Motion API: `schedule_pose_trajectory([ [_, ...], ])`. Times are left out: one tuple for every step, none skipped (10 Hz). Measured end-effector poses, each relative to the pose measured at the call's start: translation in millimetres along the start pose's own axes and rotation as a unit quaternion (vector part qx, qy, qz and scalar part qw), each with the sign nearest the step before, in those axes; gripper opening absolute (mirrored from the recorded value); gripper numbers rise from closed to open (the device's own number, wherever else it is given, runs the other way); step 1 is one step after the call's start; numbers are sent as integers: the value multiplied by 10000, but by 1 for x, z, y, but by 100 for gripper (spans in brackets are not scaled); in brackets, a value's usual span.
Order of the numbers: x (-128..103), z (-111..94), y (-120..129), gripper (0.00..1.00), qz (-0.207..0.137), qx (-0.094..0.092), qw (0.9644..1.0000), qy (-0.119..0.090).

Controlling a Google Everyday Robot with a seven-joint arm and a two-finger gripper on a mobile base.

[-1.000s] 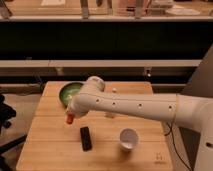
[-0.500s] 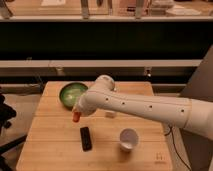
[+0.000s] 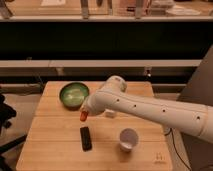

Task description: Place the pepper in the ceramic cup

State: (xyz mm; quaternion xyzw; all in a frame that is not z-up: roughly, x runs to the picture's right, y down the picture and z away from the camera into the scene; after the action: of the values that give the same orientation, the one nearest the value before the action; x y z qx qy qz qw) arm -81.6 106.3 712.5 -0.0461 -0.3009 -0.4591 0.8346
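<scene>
Hanging above the wooden table, the gripper is clamping the pepper by its top, long axis near upright, tip pointing down, just beside the green bowl; the ceramic cup is standing well apart

A small, glossy orange-red pepper shows at the tip of the white gripper, which grips it above the pale, plank-lined wooden table, between a wide green bowl and a flat black bar. The small round ceramic cup is plain white. The arm is white, dotted with dark spots.
</scene>
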Motion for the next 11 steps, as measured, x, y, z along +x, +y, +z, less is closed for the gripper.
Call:
schedule_pose_trajectory([
  [-1, -3, -1, 0, 49, 18, 10000, 8],
  [2, -7, 5, 0, 125, 21, 9999, 31],
  [5, -13, 13, 0, 209, 31, 9998, 59],
  [7, -17, 19, 0, 251, 43, 9996, 75],
  [8, -21, 22, 0, 259, 60, 9996, 83],
  [9, -24, 26, 0, 288, 66, 9995, 101],
  [9, -27, 28, 0, 329, 80, 9994, 112],
  [11, -33, 35, 0, 421, 94, 9990, 130],
  [12, -38, 40, 0, 461, 107, 9988, 146],
  [13, -42, 47, 0, 505, 116, 9985, 168],
  [13, -45, 50, 0, 528, 134, 9984, 177],
])
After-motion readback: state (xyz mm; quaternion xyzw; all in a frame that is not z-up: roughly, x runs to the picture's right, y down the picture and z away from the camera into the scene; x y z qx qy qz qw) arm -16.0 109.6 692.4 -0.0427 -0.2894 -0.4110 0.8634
